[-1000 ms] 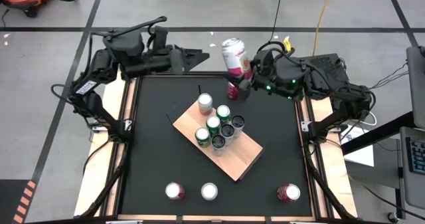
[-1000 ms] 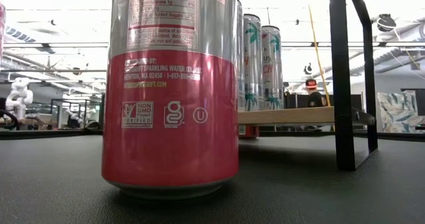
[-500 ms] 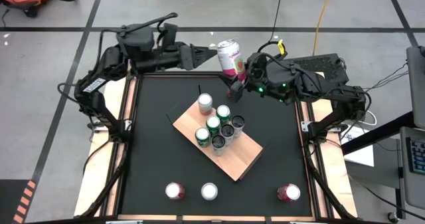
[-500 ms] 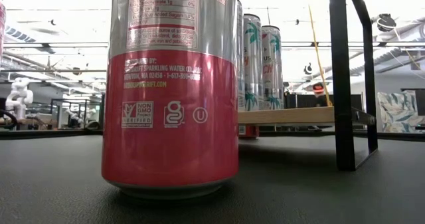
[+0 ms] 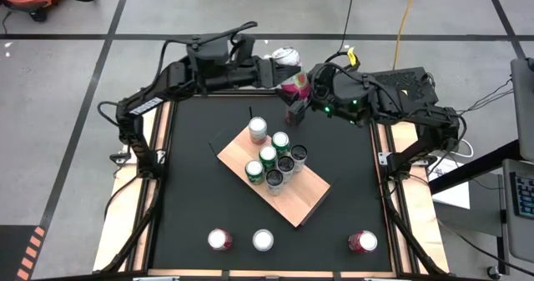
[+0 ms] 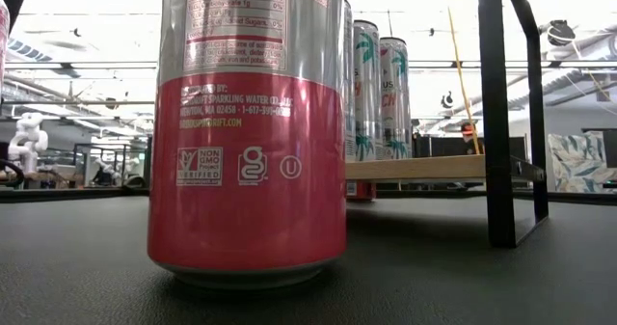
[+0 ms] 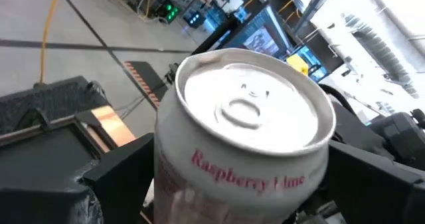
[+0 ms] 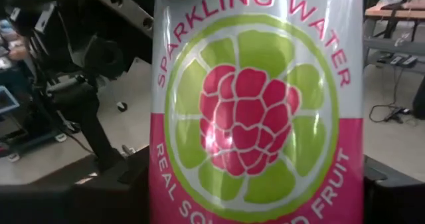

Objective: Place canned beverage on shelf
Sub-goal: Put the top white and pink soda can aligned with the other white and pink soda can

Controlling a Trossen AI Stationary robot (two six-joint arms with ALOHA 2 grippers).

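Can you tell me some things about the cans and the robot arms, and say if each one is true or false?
1. The right gripper holds a pink raspberry can up at the table's far edge. True.
2. The left gripper is shut tight, far from that can. False: its fingers are open, right at the can.
3. The shelf has no cans on it. False: a bunch of cans stand on the wooden board.
4. Three cans stand in a row along the table's near edge. True.
5. The held can's top is already opened. False: the left wrist view shows the tab flat and the lid sealed.
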